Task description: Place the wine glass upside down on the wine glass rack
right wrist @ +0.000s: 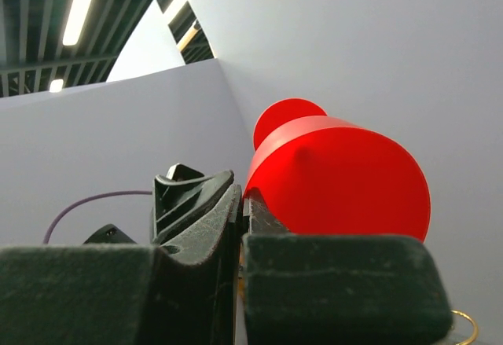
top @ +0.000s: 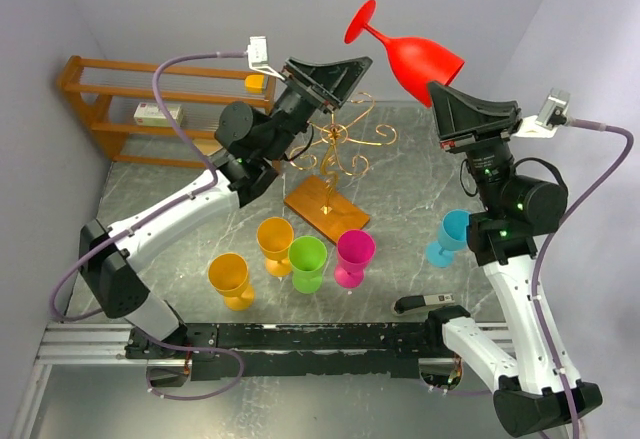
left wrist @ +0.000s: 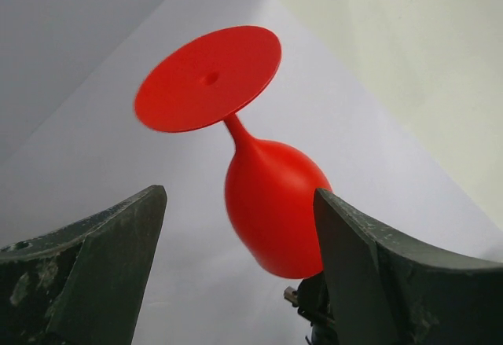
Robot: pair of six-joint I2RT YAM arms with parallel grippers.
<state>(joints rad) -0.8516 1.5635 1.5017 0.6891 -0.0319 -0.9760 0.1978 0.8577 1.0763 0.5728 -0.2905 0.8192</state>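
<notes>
the wine glass (top: pixel 425 57), red, is high above the table, foot up and tilted, its rim pinched in the closed right gripper (top: pixel 442 89). the left gripper (top: pixel 340 71) gapes empty beside it. lifting and inverting look done; hanging it on the wine glass rack (top: pixel 345 144) below remains.

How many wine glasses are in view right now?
6. The red glass is up in the right fingers. Before the rack stand two orange glasses, a green glass and a pink glass. The blue glass stands by the right arm.
</notes>
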